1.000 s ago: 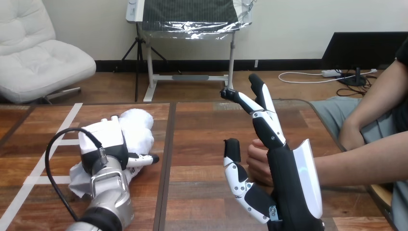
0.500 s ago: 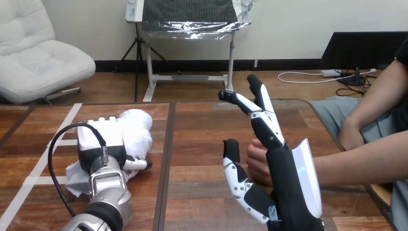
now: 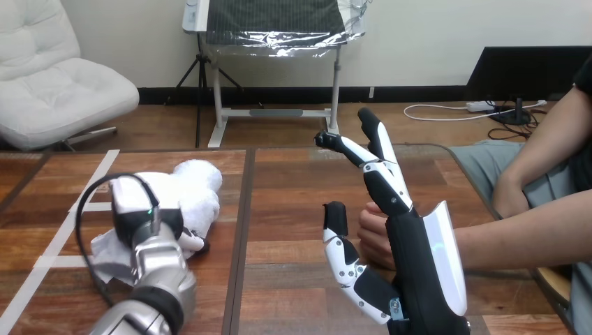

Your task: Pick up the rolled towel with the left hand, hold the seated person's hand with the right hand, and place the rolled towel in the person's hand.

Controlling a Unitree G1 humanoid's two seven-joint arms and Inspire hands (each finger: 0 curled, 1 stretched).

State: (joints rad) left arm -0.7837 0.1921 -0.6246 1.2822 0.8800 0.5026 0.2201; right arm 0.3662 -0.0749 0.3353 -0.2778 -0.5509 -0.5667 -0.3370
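The rolled towel (image 3: 201, 183) lies at 10 o'clock on the table (image 3: 293, 195), with the left hand (image 3: 134, 204) clasped over its near end. It looks soft, light and squashy, so grip mid-roll. The right hand (image 3: 412, 265) stands straight-fingered, the person's hand (image 3: 373, 234) at its 9 o'clock.

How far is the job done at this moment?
Nothing is finished. In hand: the left hand is on the rolled towel, which lies on the table; the open right hand stands beside the person's hand, not curled round it. Left: lifting, holding, placing.
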